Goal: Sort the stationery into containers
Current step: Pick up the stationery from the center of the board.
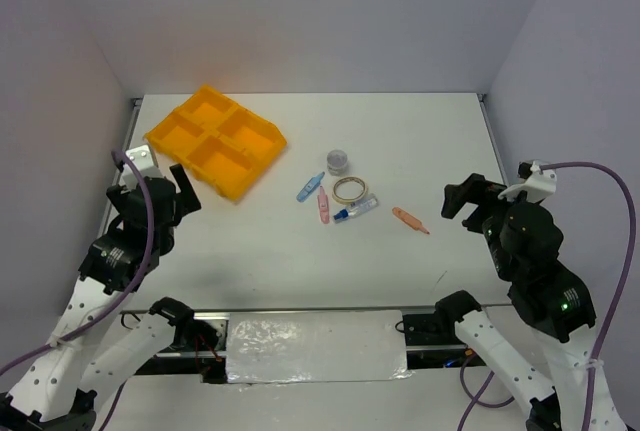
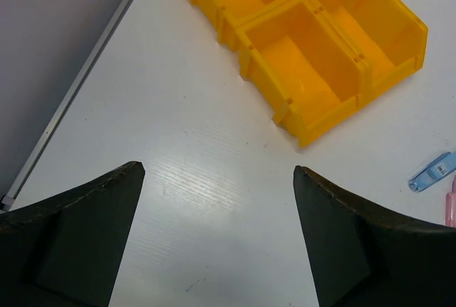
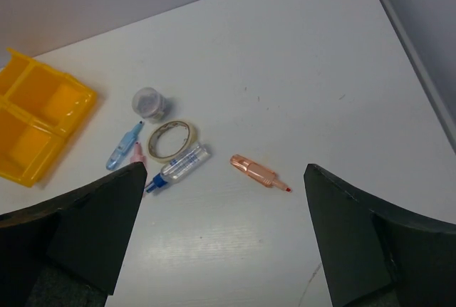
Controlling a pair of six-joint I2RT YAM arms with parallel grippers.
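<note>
**A:** Gripper state?

**B:** The left gripper (image 2: 217, 173) has its jaws spread wide with nothing between them. It hangs over bare table (image 1: 420, 131), just short of the tray's near corner. The right gripper (image 3: 224, 170) is the same: spread, empty, looking down on the items.

**A:** Where's the stationery?

**B:** It's all on the table, none sorted. The orange piece (image 1: 410, 219) is nearest, alone and to the right of the group. Next comes the blue-and-white tube (image 1: 356, 210), with its blue tip just beside the pink piece (image 1: 323, 206). Its other end is touching or just beside the tape ring (image 1: 336, 189); can't tell which. The light-blue piece (image 1: 310, 187) sits by the pink one's far end. The jar (image 1: 339, 160) is behind the ring, slightly apart. The tray (image 1: 232, 191) is far left, and all four compartments look empty.

**A:** Failure modes?

**B:**
- **Cluster:** it's tight, so fingers closing on the tube would likely shove the ring or the pink piece.
- **Flat pieces:** they lie low on the table, so the fingertips could scrape the surface or pinch one end and flip the piece away.
- **Jar:** it's round, so an off-centre grip could squirt it out sideways.
- **Tray reach:** the tray is on the left arm's side, so the right arm would have to reach across to it, which risks the arms clashing mid-table.
- **Safest first pick:** probably the orange piece, since it has no neighbours.
</note>
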